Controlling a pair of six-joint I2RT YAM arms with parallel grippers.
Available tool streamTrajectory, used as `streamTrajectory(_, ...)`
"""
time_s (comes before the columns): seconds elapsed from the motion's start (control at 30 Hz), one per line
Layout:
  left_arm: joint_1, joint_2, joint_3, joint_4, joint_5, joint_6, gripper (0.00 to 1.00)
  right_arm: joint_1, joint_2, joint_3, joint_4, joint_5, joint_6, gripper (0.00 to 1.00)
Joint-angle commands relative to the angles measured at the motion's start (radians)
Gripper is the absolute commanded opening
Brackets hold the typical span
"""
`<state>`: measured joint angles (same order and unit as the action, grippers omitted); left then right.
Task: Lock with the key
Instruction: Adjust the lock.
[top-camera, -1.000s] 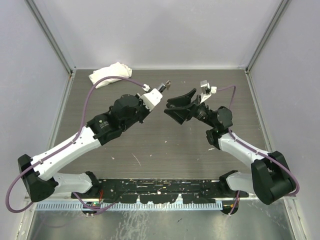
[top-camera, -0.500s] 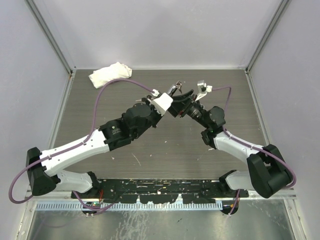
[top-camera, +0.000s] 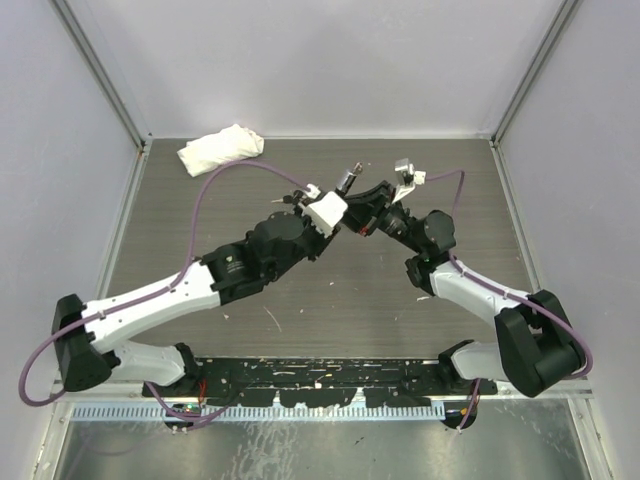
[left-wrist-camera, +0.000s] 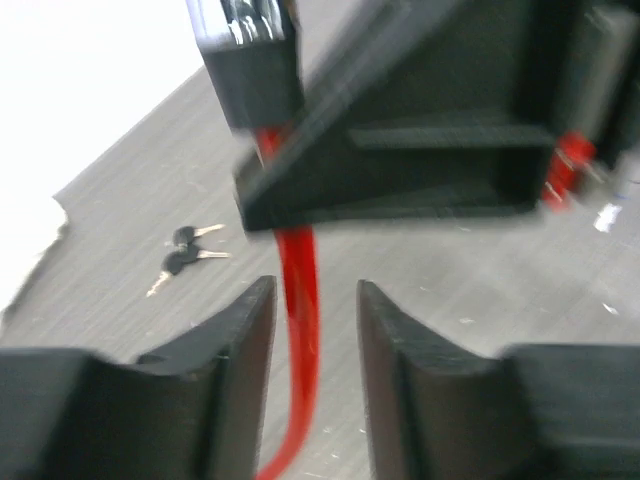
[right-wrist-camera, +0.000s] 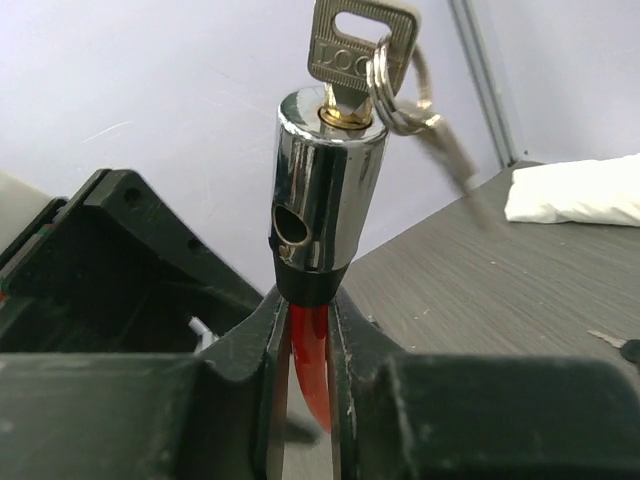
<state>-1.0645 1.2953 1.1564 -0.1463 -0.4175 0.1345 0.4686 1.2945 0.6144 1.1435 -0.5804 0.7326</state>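
Note:
The lock is a chrome cylinder (right-wrist-camera: 325, 190) on a red cable (right-wrist-camera: 312, 370), held upright in the air above the table's middle. A silver key (right-wrist-camera: 360, 45) sits in its top, with a ring and a second key hanging from it. My right gripper (right-wrist-camera: 308, 330) is shut on the red cable just under the cylinder. My left gripper (left-wrist-camera: 312, 330) is open, and the red cable (left-wrist-camera: 300, 290) runs between its fingers (left-wrist-camera: 240, 340) without touching them. From above, the lock (top-camera: 347, 182) stands where the left gripper (top-camera: 338, 205) and right gripper (top-camera: 360, 212) meet.
A crumpled white cloth (top-camera: 220, 148) lies at the back left of the grey table. Two spare black-headed keys (left-wrist-camera: 185, 250) lie on the table below the left gripper. The right gripper's black body (left-wrist-camera: 430, 120) is close in front of the left wrist camera.
My left arm carried the lock rightward to the right gripper. The right gripper closed on the red cable, and the left gripper opened off it.

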Motion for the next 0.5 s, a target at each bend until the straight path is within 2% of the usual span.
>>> streamTrajectory(0.0,0.013,-0.169,-0.075,0.079,0.268,-0.029,0.51,-0.084,-0.038,0.044,0.144,-0.078,0.021,0.01)
streamTrajectory(0.03,0.032,-0.202,-0.103,0.075,0.396,-0.034,0.59,-0.099,-0.04,0.047,0.17,-0.11,0.031,0.01)
streamTrajectory(0.07,0.05,-0.235,-0.128,0.075,0.458,-0.043,0.65,-0.109,-0.04,0.049,0.192,-0.14,0.037,0.01)
streamTrajectory(0.13,0.079,-0.294,-0.167,0.064,0.529,-0.041,0.77,-0.118,-0.05,0.048,0.231,-0.188,0.039,0.01)
streamTrajectory(0.2,0.109,-0.339,-0.191,0.054,0.561,-0.038,0.84,-0.119,-0.051,0.047,0.274,-0.223,0.049,0.01)
streamTrajectory(0.3,0.146,-0.343,-0.191,0.056,0.61,-0.052,0.85,-0.118,-0.031,0.059,0.364,-0.264,0.114,0.01)
streamTrajectory(0.47,0.149,-0.258,-0.153,0.098,0.634,-0.053,0.81,-0.118,-0.012,0.084,0.502,-0.321,0.217,0.01)
